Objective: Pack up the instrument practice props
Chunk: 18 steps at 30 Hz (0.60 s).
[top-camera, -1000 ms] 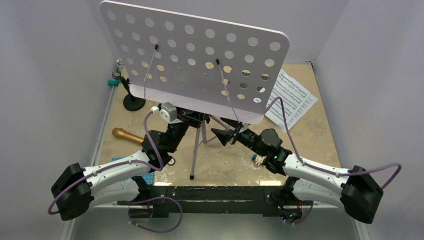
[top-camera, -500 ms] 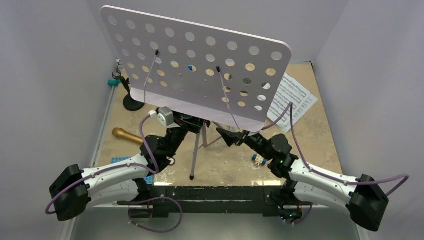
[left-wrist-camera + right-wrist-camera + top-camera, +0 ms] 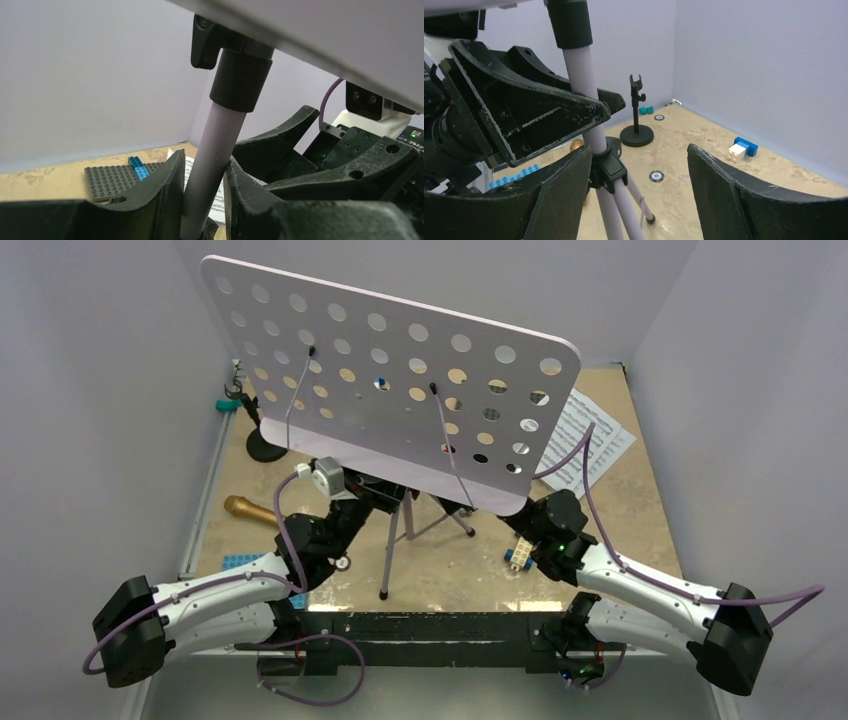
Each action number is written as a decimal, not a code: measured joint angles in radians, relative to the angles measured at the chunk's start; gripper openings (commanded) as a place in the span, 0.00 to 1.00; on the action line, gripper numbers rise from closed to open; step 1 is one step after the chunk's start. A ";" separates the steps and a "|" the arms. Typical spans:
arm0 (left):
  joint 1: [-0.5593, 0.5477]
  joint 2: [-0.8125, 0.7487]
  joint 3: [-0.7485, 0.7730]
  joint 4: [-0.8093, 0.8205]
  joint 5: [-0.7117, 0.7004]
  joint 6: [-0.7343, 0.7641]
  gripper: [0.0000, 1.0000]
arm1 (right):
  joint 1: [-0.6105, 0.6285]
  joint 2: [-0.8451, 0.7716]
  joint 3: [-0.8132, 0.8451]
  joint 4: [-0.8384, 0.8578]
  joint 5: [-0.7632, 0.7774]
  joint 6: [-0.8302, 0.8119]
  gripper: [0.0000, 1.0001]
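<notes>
The lavender music stand's perforated desk (image 3: 390, 390) fills the middle of the top view, with its tripod legs (image 3: 395, 540) below. My left gripper (image 3: 388, 496) sits under the desk, shut on the stand's pole (image 3: 215, 145); in the left wrist view the left gripper (image 3: 202, 192) has both fingers pressed on the pole. My right gripper (image 3: 639, 192) is open, and the pole (image 3: 584, 75) and tripod hub (image 3: 610, 167) stand by its left finger. From above its fingers are hidden under the desk. The gold microphone (image 3: 250, 510), the black mic stand (image 3: 265, 445) and the sheet music (image 3: 590, 440) lie on the table.
A small blue and white brick (image 3: 518, 558) lies by the right wrist (image 3: 552, 522). A blue studded plate (image 3: 240, 562) lies near left. A grey baseplate (image 3: 110, 177) carries a blue brick (image 3: 138, 167). Grey walls close three sides.
The right gripper has risen under the desk, so its fingers are now hidden from above. The desk has shifted slightly lower in the top view. The left gripper stays on the pole.
</notes>
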 measured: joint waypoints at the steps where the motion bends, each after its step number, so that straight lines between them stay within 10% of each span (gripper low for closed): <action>1: 0.000 -0.005 0.001 -0.009 0.000 0.000 0.19 | 0.000 0.000 0.005 0.000 0.000 0.001 0.74; 18: -0.012 -0.072 0.001 -0.158 -0.027 -0.061 0.51 | 0.000 -0.009 0.031 -0.070 -0.017 0.008 0.76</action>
